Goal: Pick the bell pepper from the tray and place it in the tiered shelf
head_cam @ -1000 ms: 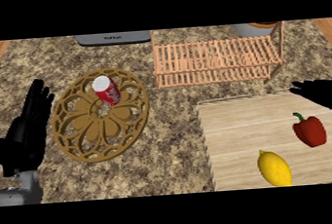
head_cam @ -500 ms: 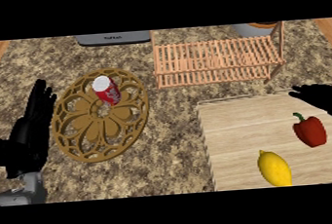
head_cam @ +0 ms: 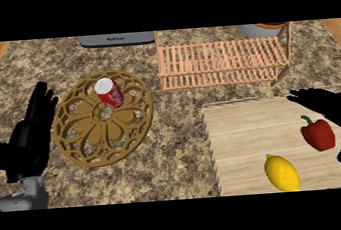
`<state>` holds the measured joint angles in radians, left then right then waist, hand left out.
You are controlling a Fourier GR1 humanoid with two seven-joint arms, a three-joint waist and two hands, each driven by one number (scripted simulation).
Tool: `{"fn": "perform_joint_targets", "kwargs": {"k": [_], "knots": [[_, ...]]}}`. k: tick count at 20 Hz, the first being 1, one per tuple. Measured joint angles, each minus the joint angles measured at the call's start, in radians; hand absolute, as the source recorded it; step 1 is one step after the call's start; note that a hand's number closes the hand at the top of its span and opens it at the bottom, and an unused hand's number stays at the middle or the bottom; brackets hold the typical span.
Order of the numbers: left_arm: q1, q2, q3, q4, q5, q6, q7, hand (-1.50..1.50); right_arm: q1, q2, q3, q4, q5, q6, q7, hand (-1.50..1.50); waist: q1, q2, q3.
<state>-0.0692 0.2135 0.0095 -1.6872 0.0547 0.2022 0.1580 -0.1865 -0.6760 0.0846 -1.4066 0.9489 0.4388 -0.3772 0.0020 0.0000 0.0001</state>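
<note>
So the bell pepper [head_cam: 317, 134] is sitting on the wooden tray [head_cam: 241, 132] at lower right, with a lemon [head_cam: 281, 172] just below it. The right hand [head_cam: 336, 110] is open, fingers and thumb spread either side of the pepper without gripping it. The left hand [head_cam: 30, 134] rests open at the left edge. The tiered shelf [head_cam: 222, 63] is at upper centre-right.

A red soda can [head_cam: 110, 92] lies on a round openwork wooden trivet [head_cam: 100, 134] beside the left hand [head_cam: 29, 139]; a yellow lemon [head_cam: 281, 172] sits near the right hand [head_cam: 336, 108].

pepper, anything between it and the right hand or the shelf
Nothing visible. The right hand is open right by the pepper, and only bare tray and counter lie between it and the shelf. The lemon sits off that path.
</note>
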Motion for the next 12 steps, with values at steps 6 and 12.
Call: {"fn": "perform_joint_targets", "kwargs": {"k": [6, 12], "knots": [[0.01, -0.012, 0.018, 0.014, -0.01, -0.028, -0.023, 0.0, -0.022, 0.047, -0.005, 0.063, 0.061, -0.006, -0.02, -1.5, 0.0, 0.0, 0.0], [0.004, -0.013, 0.032, -0.023, -0.021, -0.033, 0.014, 0.0, -0.04, 0.063, 0.018, 0.134, 0.142, -0.058, -0.069, 1.5, 0.002, -0.005, -0.01]]}}
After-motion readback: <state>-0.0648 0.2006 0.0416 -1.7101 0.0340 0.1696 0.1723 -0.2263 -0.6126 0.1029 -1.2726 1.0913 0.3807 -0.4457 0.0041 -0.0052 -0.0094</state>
